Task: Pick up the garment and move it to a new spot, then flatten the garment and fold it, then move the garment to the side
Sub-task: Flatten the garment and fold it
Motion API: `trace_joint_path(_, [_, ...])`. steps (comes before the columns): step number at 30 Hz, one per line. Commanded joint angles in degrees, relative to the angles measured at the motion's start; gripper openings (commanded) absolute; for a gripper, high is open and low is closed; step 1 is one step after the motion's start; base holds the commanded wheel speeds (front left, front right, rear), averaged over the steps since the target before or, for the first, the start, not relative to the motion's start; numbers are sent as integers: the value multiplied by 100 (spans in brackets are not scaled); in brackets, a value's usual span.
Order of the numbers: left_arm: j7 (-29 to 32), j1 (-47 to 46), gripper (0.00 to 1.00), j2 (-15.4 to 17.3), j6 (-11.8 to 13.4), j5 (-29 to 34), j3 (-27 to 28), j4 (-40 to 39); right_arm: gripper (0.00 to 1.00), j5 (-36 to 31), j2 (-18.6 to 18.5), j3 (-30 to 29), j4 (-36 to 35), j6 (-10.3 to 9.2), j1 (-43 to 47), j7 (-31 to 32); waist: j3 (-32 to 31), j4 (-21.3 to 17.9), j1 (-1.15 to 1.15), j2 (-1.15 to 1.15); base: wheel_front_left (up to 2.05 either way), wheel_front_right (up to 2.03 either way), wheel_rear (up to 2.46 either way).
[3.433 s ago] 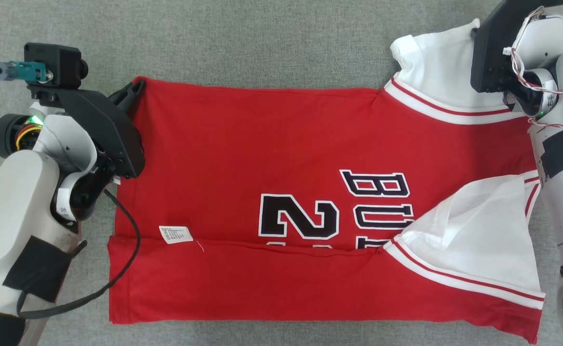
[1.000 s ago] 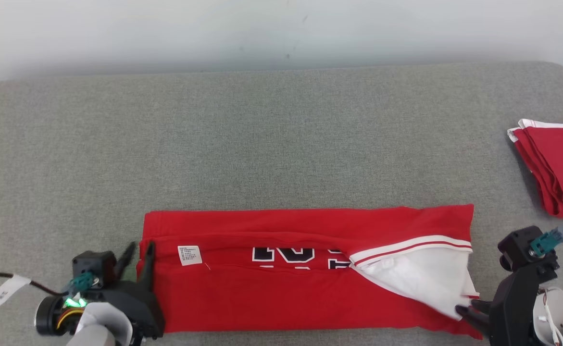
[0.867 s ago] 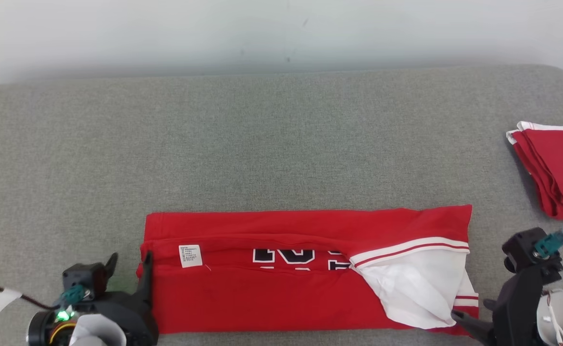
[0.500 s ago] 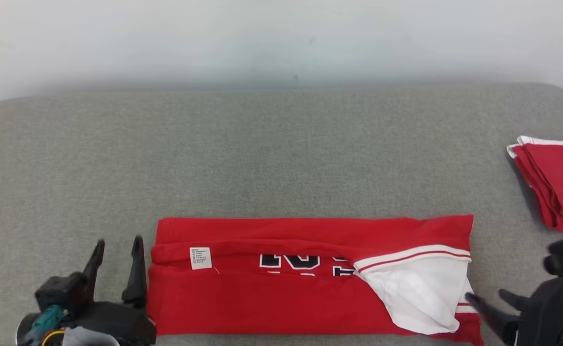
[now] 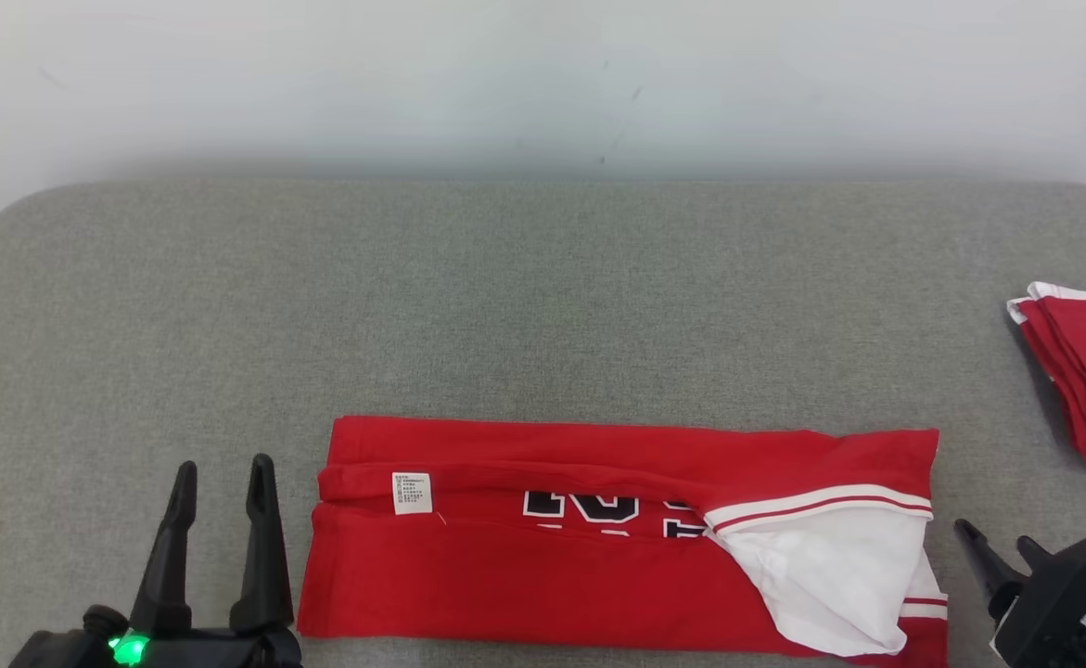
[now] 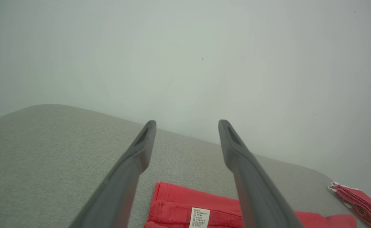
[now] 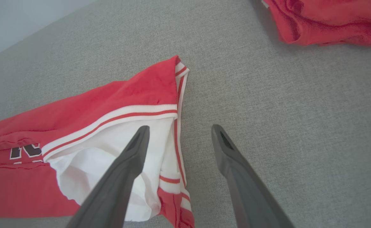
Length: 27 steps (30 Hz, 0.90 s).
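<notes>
The garment [image 5: 543, 575] lies folded into a long strip on the near part of the grey cushion [image 5: 505, 306], running left to right. A white sleeve [image 5: 830, 575] laps over its right end, and a white label [image 5: 412, 493] sits near its left end. Black lettering [image 5: 580, 506] peeks out of the fold in the middle. The left gripper [image 5: 224, 464] is just off the garment's left edge, fingers spread, holding nothing. The right gripper [image 5: 993, 533] is just off the right end beside the sleeve, fingers also spread and empty, apart from the cloth. A folded red pile [image 5: 1085, 371] lies at the far right, well apart from the garment. A pale wall [image 5: 505, 83] stands behind the cushion.
</notes>
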Motion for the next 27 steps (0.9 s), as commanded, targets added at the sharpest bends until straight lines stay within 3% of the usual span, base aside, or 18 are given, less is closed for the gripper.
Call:
trace_joint_path(1, [-18,114,100,-43,-62,109,1,-51,100,-53,12,-16,184,-11,-122,-107,112,67,0,0,0,0,0])
trace_joint_path(18, [-19,10,100,-189,-238,296,186,174,100,-827,14,34,1789,-11,-793,-71,378,401,0,0,0,0,0])
trace_joint_path(27, [-19,88,100,-131,-235,249,271,269,100,-613,70,408,2359,3,-914,-80,344,459,0,0,0,0,0])
